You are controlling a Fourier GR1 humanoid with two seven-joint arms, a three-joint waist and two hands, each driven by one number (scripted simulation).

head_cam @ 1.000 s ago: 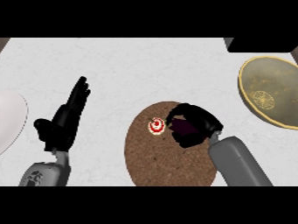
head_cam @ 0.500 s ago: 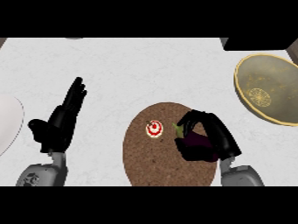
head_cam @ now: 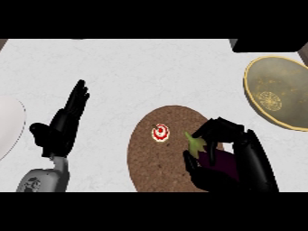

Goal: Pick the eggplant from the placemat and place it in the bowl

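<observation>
Black fingers of the right hand (head_cam: 240,155) curl round the eggplant (head_cam: 213,155) in the head view, at the near right of the scene. The hand comes in from the near edge and wraps the purple body from the right and from below, so much of the fruit is hidden; its green stem end points up and left, out of the grasp. The eggplant is over the right part of the round cork placemat (head_cam: 163,162); I cannot tell whether it rests on the mat or is raised off it. A small red-and-white round thing (head_cam: 160,132) lies on the mat just left of the stem.

At the left, the left hand (head_cam: 63,126) rests open on its grey forearm, fingers straight and pointing far, holding nothing.

White speckled counter (head_cam: 129,72) fills the view. The golden bowl (head_cam: 283,97) stands far right, well apart from the eggplant. A white plate (head_cam: 6,131) with something dark brown on it shows at the left edge.
</observation>
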